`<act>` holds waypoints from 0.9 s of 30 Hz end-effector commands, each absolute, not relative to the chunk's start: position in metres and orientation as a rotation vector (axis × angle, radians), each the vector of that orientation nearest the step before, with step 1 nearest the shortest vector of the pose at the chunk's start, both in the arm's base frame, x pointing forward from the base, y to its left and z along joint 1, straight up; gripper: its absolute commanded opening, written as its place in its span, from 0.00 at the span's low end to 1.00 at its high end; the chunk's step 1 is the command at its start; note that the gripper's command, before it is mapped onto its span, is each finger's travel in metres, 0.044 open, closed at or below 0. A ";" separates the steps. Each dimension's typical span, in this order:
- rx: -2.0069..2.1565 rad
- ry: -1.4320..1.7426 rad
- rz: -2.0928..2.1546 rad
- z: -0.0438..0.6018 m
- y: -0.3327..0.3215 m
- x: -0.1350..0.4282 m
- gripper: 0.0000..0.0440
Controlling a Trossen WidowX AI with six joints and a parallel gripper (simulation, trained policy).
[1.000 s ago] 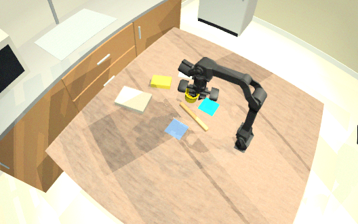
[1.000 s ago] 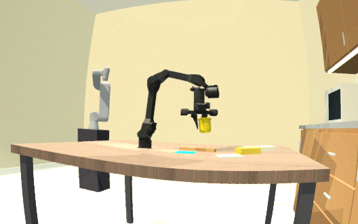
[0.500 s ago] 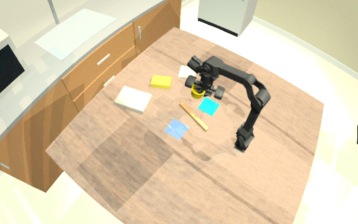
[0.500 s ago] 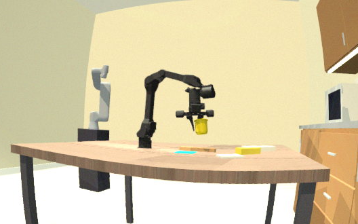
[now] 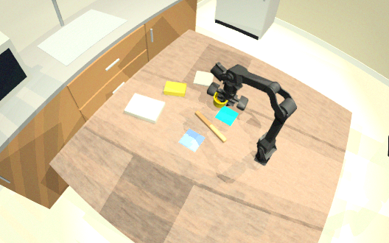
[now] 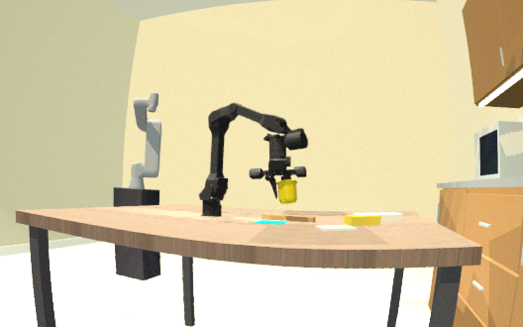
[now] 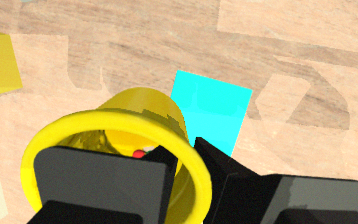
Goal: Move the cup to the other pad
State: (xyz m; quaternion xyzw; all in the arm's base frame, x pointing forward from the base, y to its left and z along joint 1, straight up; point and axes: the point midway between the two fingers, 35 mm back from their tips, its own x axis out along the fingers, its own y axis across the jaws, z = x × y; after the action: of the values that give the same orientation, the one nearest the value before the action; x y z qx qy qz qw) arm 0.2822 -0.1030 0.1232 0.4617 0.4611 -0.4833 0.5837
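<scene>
A yellow cup (image 5: 219, 101) (image 6: 287, 192) (image 7: 145, 102) hangs upright above the table. My gripper (image 6: 279, 187) (image 7: 186, 141) is shut on the cup's wall, one finger inside the cup and one outside. A red marble (image 7: 138, 153) and part of a pale one show inside the cup; the finger hides the rest. The cyan pad (image 5: 227, 115) (image 6: 270, 222) (image 7: 210, 110) lies on the table, bare, just beside the raised cup in the top view and beyond it in the wrist view. The blue pad (image 5: 191, 140) lies bare farther off.
A wooden stick (image 5: 211, 126) (image 6: 288, 217) lies between the two pads. A yellow block (image 5: 174, 88) (image 6: 363, 220) (image 7: 0, 62), a large white slab (image 5: 144, 107) and a small cream slab (image 5: 203, 78) (image 6: 336, 228) also lie on the table (image 5: 155, 147).
</scene>
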 end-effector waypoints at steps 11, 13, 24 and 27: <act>1.117 1.054 -1.164 0.091 -0.110 0.262 0.01; 1.121 1.054 -1.171 0.087 -0.110 0.258 0.03; 1.141 1.049 -1.224 0.066 -0.112 0.239 0.15; 1.148 1.029 -1.224 0.064 -0.115 0.238 0.22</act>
State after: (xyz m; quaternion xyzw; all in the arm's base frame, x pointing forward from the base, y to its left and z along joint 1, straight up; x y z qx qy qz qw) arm 0.2426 -0.1124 0.0671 0.4815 0.4453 -0.5135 0.5534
